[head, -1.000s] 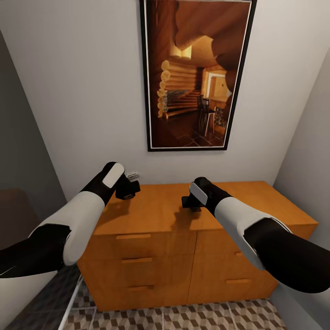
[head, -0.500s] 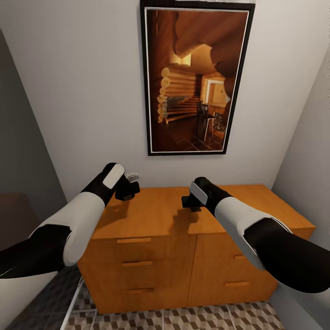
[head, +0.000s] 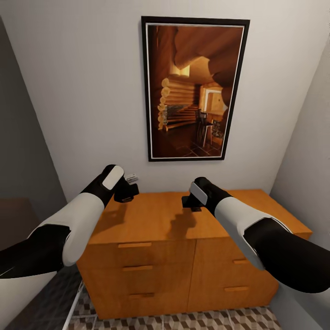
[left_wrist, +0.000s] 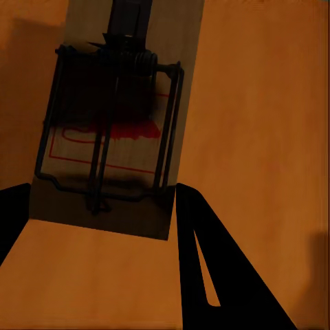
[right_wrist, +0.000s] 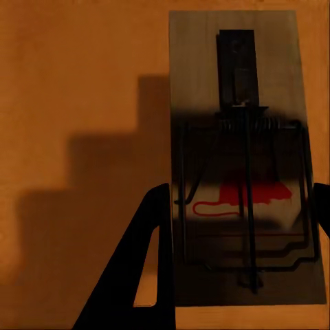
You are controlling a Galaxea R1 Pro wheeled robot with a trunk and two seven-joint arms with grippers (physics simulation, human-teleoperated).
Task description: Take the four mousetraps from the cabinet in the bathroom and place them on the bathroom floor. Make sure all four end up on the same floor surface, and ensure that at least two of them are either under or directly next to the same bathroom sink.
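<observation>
My left gripper (head: 128, 191) hovers over the left rear of the cabinet (head: 156, 220) top, shut on a mousetrap (head: 132, 176) whose pale end pokes out towards the wall. In the left wrist view that mousetrap (left_wrist: 113, 103), a tan board with dark wire and a red mark, lies between the dark fingers (left_wrist: 220, 275) above the orange wood (left_wrist: 261, 103). My right gripper (head: 190, 201) hangs over the middle of the top, shut on a second mousetrap (right_wrist: 237, 82) that sits between its fingers (right_wrist: 148, 261). All drawers are closed.
A large framed painting (head: 192, 91) hangs on the white wall behind the cabinet. Grey walls close in on both sides. Cube-patterned bathroom floor (head: 206, 321) shows in front of the cabinet, with darker flooring (head: 50, 298) at the lower left.
The whole view has shifted: painting and cabinet sit lower in the picture, so the camera has moved. Both arms keep their place in the frame, still holding the traps.
</observation>
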